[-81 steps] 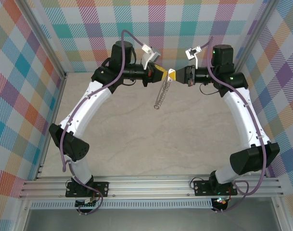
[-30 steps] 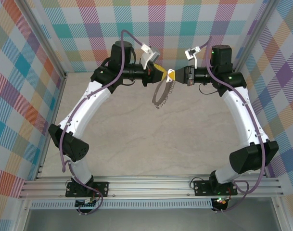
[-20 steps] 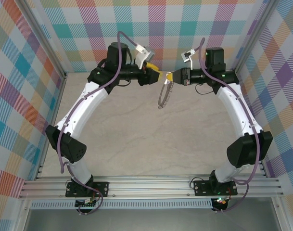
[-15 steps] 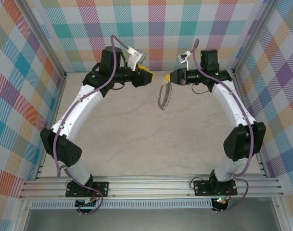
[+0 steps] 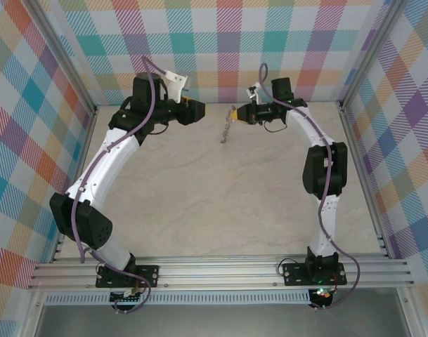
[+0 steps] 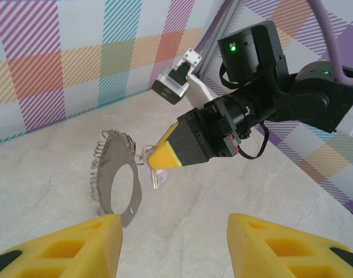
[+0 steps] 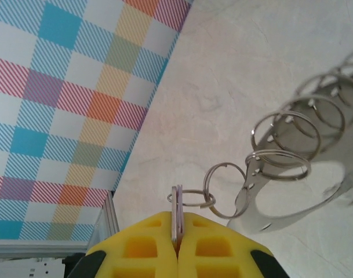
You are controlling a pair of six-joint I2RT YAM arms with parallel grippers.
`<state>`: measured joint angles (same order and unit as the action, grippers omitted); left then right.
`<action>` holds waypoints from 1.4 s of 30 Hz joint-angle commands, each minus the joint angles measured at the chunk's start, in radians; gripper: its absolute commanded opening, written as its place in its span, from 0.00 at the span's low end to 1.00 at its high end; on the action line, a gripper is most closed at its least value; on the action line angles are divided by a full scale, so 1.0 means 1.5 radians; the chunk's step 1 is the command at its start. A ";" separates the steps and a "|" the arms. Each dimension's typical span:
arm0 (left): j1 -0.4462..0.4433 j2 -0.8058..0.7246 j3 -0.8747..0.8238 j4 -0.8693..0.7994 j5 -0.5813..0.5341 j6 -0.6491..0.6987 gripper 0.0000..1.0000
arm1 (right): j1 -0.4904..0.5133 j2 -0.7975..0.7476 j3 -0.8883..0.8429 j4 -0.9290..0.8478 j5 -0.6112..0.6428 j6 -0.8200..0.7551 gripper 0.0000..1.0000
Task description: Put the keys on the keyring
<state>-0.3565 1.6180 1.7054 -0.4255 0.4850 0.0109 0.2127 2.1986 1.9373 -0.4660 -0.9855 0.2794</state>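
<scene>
Patience seems best here: the right tool, clenched on the lilac key, should go down gently, I think, so the keyring hanging from it does not swing. The left tool is released and empty. The hoop is thin flat grey metal, fringed with springy wire loops, above the marbled bench.

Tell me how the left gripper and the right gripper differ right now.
The left gripper has its jaws wide apart, while the right gripper has its jaws pressed shut. The left gripper carries nothing; the right gripper pinches the key, and the keyring dangles from the key by a small wire loop. Both have yellow fingers and point toward each other.
</scene>
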 commanded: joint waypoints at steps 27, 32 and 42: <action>0.002 -0.059 -0.113 0.074 0.035 -0.088 0.51 | 0.052 -0.170 -0.650 0.335 0.058 0.107 0.00; 0.002 -0.061 -0.122 0.077 0.037 -0.088 0.51 | 0.083 -0.206 -0.681 0.312 0.067 0.096 0.34; 0.001 -0.140 -0.219 0.155 0.004 -0.119 0.81 | 0.029 -0.547 -0.756 0.142 0.116 0.053 1.00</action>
<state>-0.3565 1.4864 1.4158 -0.2779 0.5056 -0.1444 0.2993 1.5043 0.8021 -0.1444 -0.8284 0.3992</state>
